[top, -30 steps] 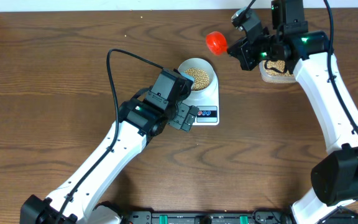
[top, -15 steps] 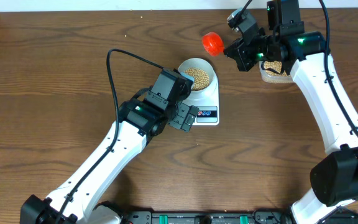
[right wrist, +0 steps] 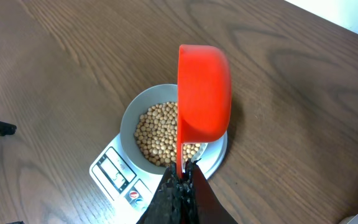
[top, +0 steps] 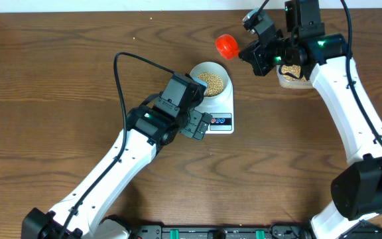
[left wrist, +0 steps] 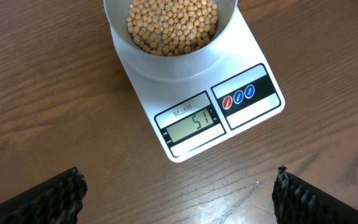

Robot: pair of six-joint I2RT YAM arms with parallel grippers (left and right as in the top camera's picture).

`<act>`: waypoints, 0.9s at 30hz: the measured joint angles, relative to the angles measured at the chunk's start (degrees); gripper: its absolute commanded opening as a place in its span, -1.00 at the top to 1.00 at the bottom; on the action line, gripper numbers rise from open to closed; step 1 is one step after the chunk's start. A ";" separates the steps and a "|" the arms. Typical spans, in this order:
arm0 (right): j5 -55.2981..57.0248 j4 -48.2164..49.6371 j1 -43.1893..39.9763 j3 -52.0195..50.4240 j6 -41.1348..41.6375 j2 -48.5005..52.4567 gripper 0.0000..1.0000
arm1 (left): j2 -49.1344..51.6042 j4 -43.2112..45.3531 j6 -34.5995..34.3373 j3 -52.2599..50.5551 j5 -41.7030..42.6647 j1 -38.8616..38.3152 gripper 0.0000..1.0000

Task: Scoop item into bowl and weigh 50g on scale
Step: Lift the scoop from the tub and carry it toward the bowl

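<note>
The pale bowl (top: 211, 81) stands on the white scale (top: 221, 114) and holds many tan beans (top: 212, 79). In the left wrist view the beans (left wrist: 173, 25) fill the bowl (left wrist: 166, 59), and the scale (left wrist: 253, 106) shows 51 on its display. My left gripper (left wrist: 178, 182) is open over bare wood just in front of the scale, holding nothing. My right gripper (right wrist: 180, 177) is shut on the handle of a red scoop (right wrist: 204, 93). The scoop is turned on its side above the bowl's (right wrist: 132, 121) far edge. From overhead the scoop (top: 226, 45) hangs behind the bowl.
A clear tub (top: 296, 74) with more beans stands at the back right, mostly hidden under the right arm. The left arm's black cable (top: 121, 73) loops over the table left of the scale. The table's back edge lies close behind the scoop.
The right gripper carried the red scoop slightly left, then held still. The left arm, bowl and scale have not moved.
</note>
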 measured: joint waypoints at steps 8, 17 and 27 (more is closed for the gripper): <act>-0.02 0.00 0.72 0.00 -0.02 0.02 0.98 | 0.00 0.02 0.00 0.00 0.00 0.00 -0.96; -0.02 0.00 0.85 0.00 -0.02 0.00 0.98 | 0.00 0.02 0.00 0.00 0.00 0.00 -0.96; -0.02 0.00 0.85 0.00 -0.22 0.00 0.98 | 0.00 0.00 0.00 0.00 0.00 0.00 -0.96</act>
